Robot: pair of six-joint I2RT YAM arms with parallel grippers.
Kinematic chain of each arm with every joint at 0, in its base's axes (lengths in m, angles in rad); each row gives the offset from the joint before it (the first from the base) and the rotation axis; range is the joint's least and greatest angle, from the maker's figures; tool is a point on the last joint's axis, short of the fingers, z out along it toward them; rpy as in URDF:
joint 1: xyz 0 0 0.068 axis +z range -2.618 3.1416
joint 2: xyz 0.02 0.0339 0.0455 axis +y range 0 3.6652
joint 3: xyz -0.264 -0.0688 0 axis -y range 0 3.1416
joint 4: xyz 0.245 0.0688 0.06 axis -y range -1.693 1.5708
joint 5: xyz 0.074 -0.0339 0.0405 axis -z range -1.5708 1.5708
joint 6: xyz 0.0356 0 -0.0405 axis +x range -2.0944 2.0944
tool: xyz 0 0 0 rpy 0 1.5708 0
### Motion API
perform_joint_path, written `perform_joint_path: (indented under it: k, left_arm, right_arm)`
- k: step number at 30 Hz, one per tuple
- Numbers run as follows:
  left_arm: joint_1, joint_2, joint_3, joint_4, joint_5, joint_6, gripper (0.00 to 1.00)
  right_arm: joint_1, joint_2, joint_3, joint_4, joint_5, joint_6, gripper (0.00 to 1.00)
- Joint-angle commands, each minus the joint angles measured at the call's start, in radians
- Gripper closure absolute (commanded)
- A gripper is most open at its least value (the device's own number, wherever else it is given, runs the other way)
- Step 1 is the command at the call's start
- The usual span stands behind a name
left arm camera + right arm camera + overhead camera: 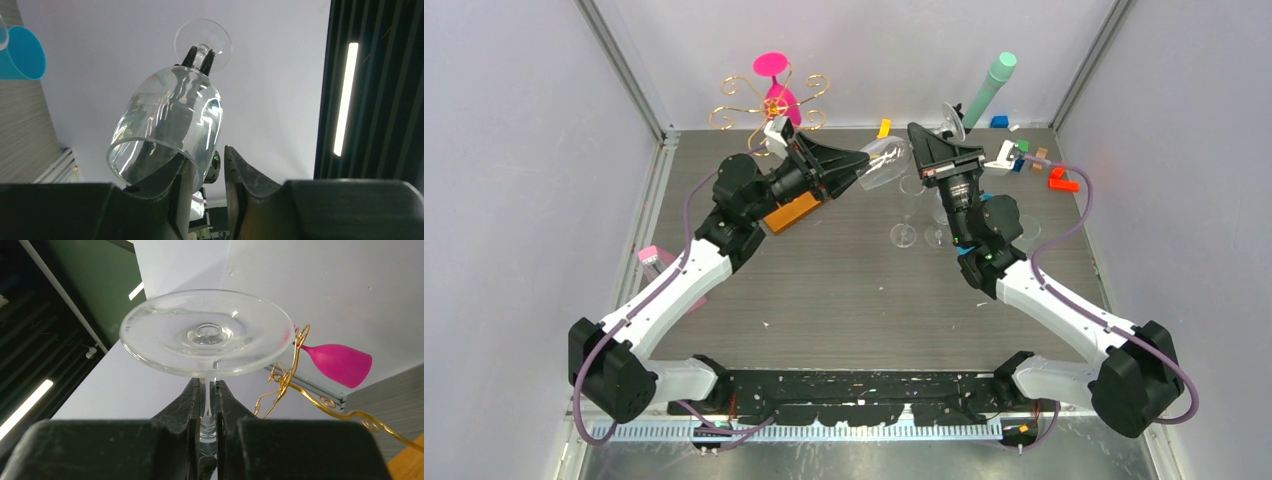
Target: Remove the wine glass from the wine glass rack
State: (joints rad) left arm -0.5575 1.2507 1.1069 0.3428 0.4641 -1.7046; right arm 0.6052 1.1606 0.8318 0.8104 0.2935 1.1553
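A clear wine glass (pixel 886 160) hangs sideways in the air between my two arms, off the gold wire wine glass rack (pixel 769 105). My right gripper (pixel 207 382) is shut on its thin stem just under the round foot (pixel 207 332). In the left wrist view the bowl (pixel 170 120) points its rim at my left gripper (pixel 205 155). One finger (pixel 172 175) sits inside the rim and the other (pixel 240 175) outside, with a gap still showing beside the glass wall. A pink wine glass (pixel 776 85) hangs on the rack, whose orange base (pixel 792 212) lies under my left arm.
Clear glass feet (pixel 904 235) stand on the table below the right arm. A teal cylinder (pixel 989 90) rises at the back right, with small coloured blocks (pixel 1034 160) and a red piece (pixel 1062 182) near it. A pink object (pixel 649 255) lies by the left wall.
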Motion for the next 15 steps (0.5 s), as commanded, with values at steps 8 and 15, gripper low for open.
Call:
perform_joint_path:
  k: [8, 15]
  left_arm:
    - [-0.021, 0.026, -0.009, 0.276, -0.046, -0.096, 1.00]
    - [-0.022, 0.027, -0.005, 0.301, -0.061, -0.047, 1.00]
  right_arm:
    - [0.010, -0.005, -0.070, 0.130, -0.027, 0.141, 1.00]
    - [0.009, -0.044, -0.075, 0.071, -0.019, 0.138, 0.72]
